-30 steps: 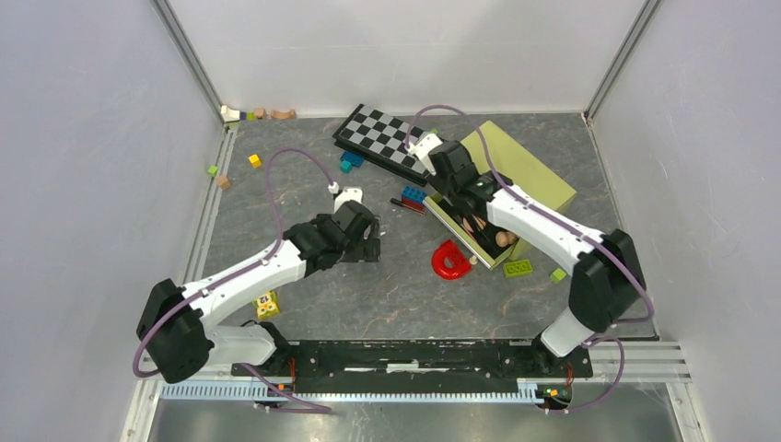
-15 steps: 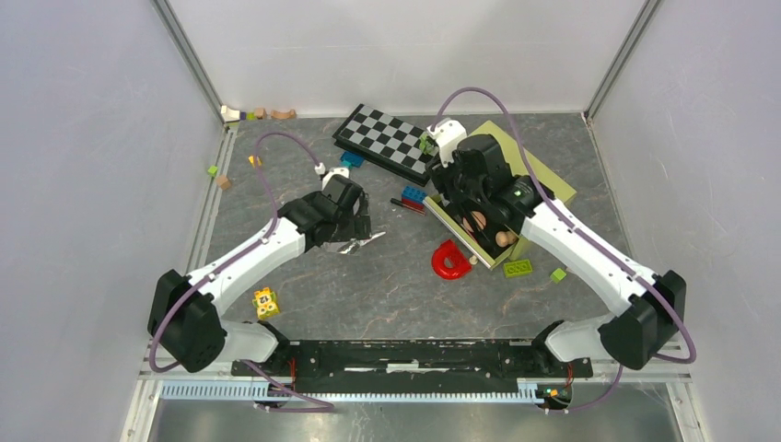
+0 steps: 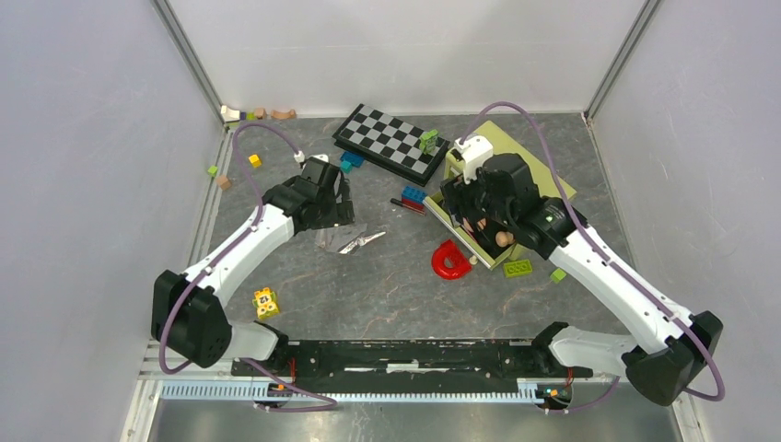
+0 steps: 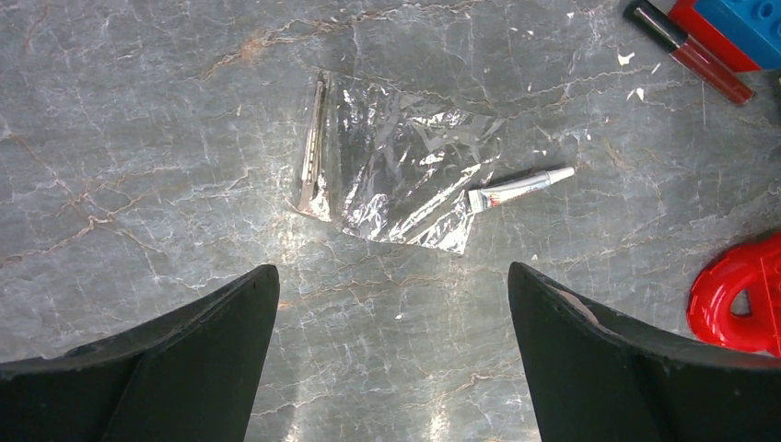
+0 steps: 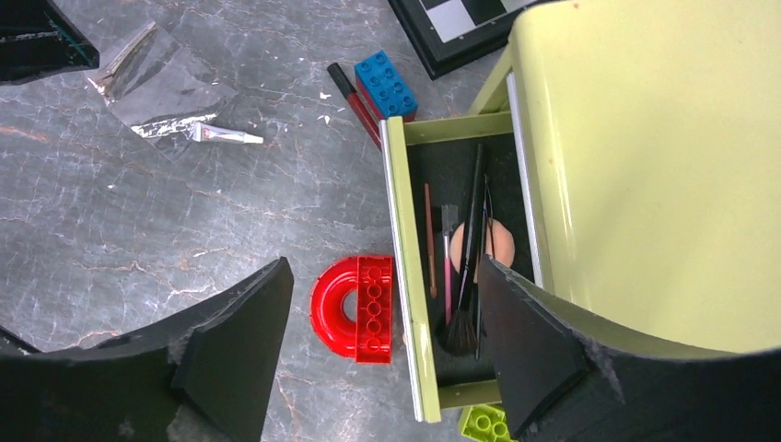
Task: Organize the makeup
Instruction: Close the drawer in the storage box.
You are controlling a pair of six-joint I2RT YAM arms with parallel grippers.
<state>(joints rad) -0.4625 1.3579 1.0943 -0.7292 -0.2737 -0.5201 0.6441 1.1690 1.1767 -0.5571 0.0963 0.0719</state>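
— Left hand is wide and empty; the tube lies just ahead of it, touching the wrapper.
— It may pinch the wrapper too, I'd say. Right hand gapes empty over the drawer, brushes inside.

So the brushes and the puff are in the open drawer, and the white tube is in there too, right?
Not the tube: the right wrist view shows it on the table by the clear wrapper. The brushes and puff are in the drawer.
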